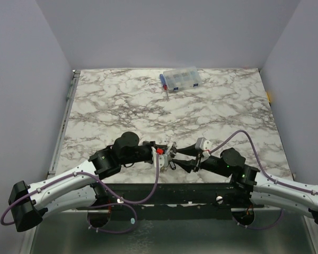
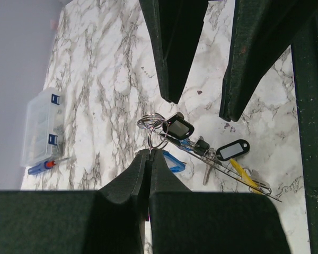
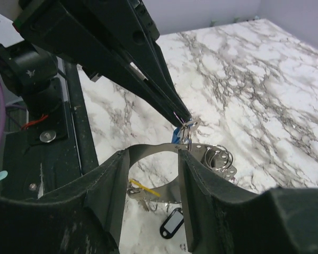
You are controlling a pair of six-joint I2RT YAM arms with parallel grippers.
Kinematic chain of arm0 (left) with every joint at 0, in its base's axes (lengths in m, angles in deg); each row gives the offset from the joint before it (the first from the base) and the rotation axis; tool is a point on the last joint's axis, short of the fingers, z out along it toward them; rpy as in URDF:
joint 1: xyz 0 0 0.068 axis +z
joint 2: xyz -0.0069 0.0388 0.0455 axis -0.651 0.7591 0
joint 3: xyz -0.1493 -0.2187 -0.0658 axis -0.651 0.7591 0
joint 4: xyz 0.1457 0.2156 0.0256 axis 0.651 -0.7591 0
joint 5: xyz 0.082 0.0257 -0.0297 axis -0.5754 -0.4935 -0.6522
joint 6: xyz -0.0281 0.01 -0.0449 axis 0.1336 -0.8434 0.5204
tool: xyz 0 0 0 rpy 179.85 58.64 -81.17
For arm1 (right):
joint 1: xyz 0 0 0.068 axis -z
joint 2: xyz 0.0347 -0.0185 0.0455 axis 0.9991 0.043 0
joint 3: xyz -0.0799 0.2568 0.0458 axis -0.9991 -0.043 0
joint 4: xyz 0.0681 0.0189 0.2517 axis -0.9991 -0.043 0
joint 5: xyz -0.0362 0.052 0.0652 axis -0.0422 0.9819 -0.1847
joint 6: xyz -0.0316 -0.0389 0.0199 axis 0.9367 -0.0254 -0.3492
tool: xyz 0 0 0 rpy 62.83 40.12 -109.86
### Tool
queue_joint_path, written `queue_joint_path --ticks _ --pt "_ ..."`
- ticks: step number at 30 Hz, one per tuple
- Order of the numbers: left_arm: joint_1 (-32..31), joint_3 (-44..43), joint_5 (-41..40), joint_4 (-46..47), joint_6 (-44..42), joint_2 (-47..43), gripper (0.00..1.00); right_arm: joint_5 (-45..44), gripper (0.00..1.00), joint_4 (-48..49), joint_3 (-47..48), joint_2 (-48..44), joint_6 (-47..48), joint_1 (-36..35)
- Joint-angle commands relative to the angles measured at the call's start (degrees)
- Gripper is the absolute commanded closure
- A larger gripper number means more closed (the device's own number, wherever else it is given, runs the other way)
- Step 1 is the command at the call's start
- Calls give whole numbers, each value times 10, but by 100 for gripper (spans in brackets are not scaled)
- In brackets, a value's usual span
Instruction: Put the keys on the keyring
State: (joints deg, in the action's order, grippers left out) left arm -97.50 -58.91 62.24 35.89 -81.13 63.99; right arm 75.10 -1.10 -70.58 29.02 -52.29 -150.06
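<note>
The keyring, a thin silver hoop [image 3: 148,147], is held in the air near the table's front edge, with small split rings [image 3: 221,157] on its right side. My left gripper [image 3: 184,120] is shut on a small split ring [image 2: 158,136] at the hoop's rim. My right gripper [image 3: 153,156] is open and empty, its fingers straddling the hoop from the side. The keys hang from the hoop: a dark-outlined clear tag [image 2: 232,150], a yellow tag [image 2: 243,173], a blue tag [image 2: 175,162] and a black tag [image 2: 178,127]. In the top view both grippers [image 1: 172,155] meet over this cluster.
A clear compartment box [image 1: 180,79] with blue parts stands at the back of the marble table [image 1: 122,106], with a small blue and red tool [image 1: 165,88] beside it. The black mounting rail [image 1: 164,193] runs along the front edge, close in front of the cluster.
</note>
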Motion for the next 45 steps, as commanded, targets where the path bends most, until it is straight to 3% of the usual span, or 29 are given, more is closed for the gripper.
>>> queue_joint_path --ticks 1,7,14,25,39,45 --pt "-3 -7 -3 21 5 -6 100 11 53 125 -20 16 38 0" --pt "-3 -7 -2 21 6 -5 100 -21 62 169 -35 33 53 0" --pt "-3 -7 -1 21 7 -4 100 -73 53 172 -40 49 52 0" --pt "-3 -9 0 21 8 -3 100 -83 53 193 -46 87 53 0" --pt "-3 -8 1 22 8 -5 100 -89 69 196 -29 133 59 0" --pt "-3 -9 2 22 8 -5 100 -99 83 198 -23 137 63 0"
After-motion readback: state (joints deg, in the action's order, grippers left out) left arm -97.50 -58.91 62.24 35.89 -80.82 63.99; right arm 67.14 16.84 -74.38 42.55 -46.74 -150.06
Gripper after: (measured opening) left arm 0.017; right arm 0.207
